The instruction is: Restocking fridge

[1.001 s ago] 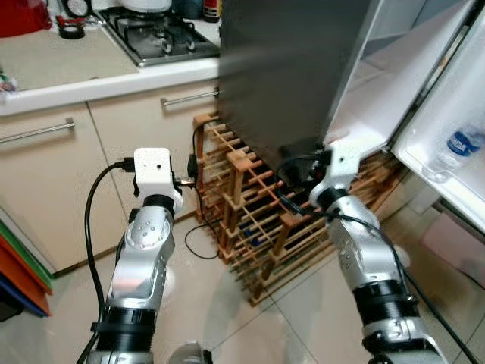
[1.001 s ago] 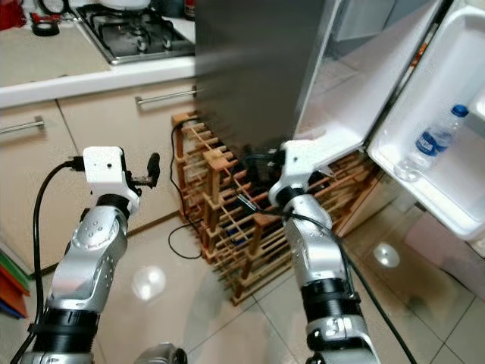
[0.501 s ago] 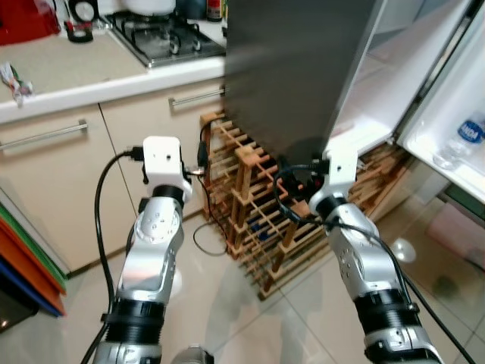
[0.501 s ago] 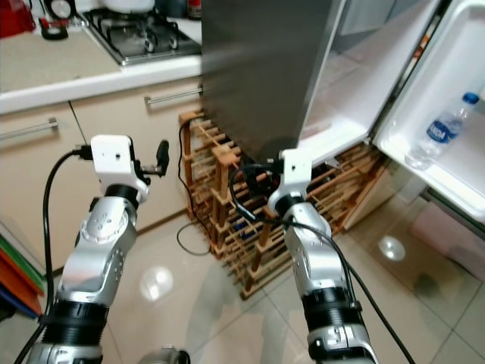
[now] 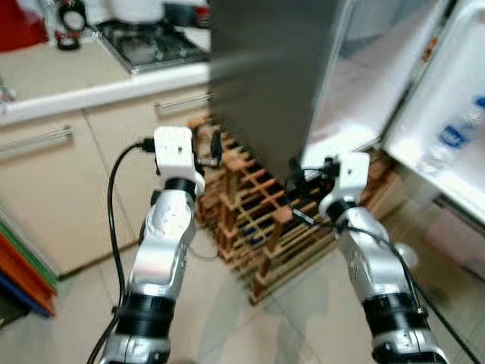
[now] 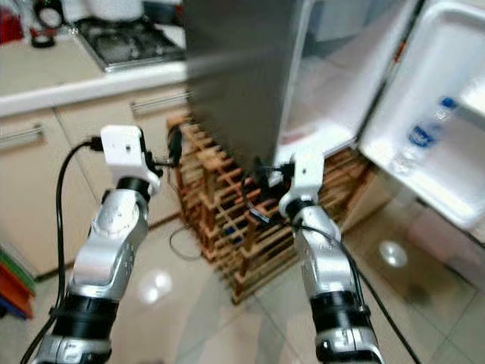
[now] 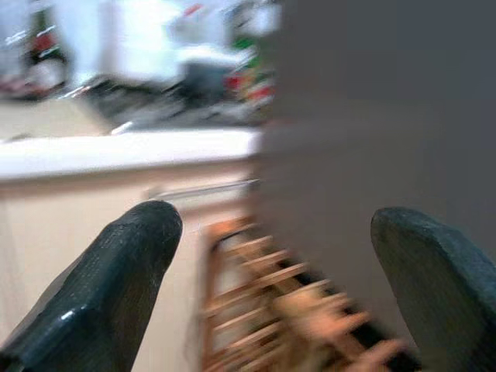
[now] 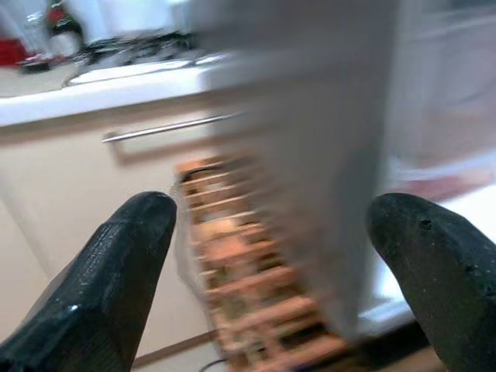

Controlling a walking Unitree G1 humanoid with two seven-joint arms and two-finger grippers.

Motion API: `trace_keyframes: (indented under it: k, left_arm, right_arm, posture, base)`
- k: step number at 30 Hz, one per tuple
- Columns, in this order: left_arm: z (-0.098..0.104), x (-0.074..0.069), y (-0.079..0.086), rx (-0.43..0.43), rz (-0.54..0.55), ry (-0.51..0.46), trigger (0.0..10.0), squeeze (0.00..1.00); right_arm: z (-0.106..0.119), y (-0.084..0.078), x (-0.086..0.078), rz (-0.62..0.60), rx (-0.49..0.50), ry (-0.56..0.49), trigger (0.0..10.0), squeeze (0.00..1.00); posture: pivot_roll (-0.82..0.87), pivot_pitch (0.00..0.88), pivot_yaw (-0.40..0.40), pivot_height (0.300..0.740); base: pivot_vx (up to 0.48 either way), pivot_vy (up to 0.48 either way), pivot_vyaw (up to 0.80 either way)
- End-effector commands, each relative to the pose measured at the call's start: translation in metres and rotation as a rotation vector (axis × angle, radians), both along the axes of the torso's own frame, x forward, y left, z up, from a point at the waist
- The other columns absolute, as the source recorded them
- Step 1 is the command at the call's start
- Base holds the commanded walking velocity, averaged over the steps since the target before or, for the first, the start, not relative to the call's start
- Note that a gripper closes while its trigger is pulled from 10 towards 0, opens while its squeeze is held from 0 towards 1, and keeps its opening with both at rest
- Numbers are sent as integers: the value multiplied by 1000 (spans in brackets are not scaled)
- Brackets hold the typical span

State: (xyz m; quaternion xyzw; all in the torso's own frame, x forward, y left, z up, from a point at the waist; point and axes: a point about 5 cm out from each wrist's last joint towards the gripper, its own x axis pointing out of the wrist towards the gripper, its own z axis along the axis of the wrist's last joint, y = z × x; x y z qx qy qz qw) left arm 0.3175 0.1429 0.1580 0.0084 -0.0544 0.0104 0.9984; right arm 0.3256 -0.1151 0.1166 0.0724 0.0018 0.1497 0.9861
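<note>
The dark grey fridge stands straight ahead, its side panel facing me. Its door hangs open on the right, with a water bottle lying in the door shelf. Both arms are held up in front of the fridge's lower corner. My left gripper is open and empty; in the left wrist view its fingers stand wide apart. My right gripper is also open and empty, and its fingers frame the cabinet and fridge edge. The picture is blurred.
A wooden bottle rack stands on the tiled floor against the fridge, just under both grippers. To the left, a counter with a gas hob runs above beige cabinets. Coloured flat items lean at the far left.
The whole picture has shifted and blurred, so the camera has moved. The fridge and rack look about as near as before. Both grippers stay raised, open and empty.
</note>
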Motion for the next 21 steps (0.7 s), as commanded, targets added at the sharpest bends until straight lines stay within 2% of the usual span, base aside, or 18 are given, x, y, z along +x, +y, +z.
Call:
trace_keyframes:
  k: [1, 3, 4, 5, 7, 12, 16, 21]
  left_arm:
    - [-7, 1, -4, 8, -12, 41, 10000, 0]
    - [-24, 0, 11, 17, 39, 108, 10000, 0]
    - [-24, 0, 11, 17, 39, 108, 10000, 0]
    - [-43, -4, 31, 56, 109, 177, 10000, 0]
    - [-54, -8, 44, 78, 156, 219, 10000, 0]
    - [-68, -20, 64, 70, 250, 272, 10000, 0]
    - [-71, -22, 63, 56, 256, 271, 10000, 0]
    - [-62, -21, 49, 81, 196, 192, 10000, 0]
  right_arm:
    - [-7, -13, -3, -43, -36, 25, 10000, 0]
    - [-17, -21, -8, -84, -60, 42, 10000, 0]
    - [-17, -21, -8, -84, -60, 42, 10000, 0]
    - [-33, -32, -16, -147, -113, 79, 10000, 0]
    - [-41, -38, -21, -176, -151, 92, 10000, 0]
    - [-49, -38, -31, -158, -162, 98, 10000, 0]
    - [-50, -37, -31, -152, -164, 94, 10000, 0]
    - [-47, -34, -26, -157, -134, 92, 10000, 0]
  posture:
    - [67, 0, -67, 740]
    - [66, 0, -70, 740]
    - [66, 0, -70, 740]
    - [69, 0, -71, 740]
    - [72, 0, -72, 740]
    - [76, 0, -72, 740]
    - [80, 0, -74, 740]
    - [88, 0, -78, 740]
  base:
    - [0, 0, 0]
    - [0, 0, 0]
    - [0, 0, 0]
    - [0, 0, 0]
    - [0, 0, 0]
    - [0, 0, 0]
    - [0, 0, 439]
    - [0, 0, 601]
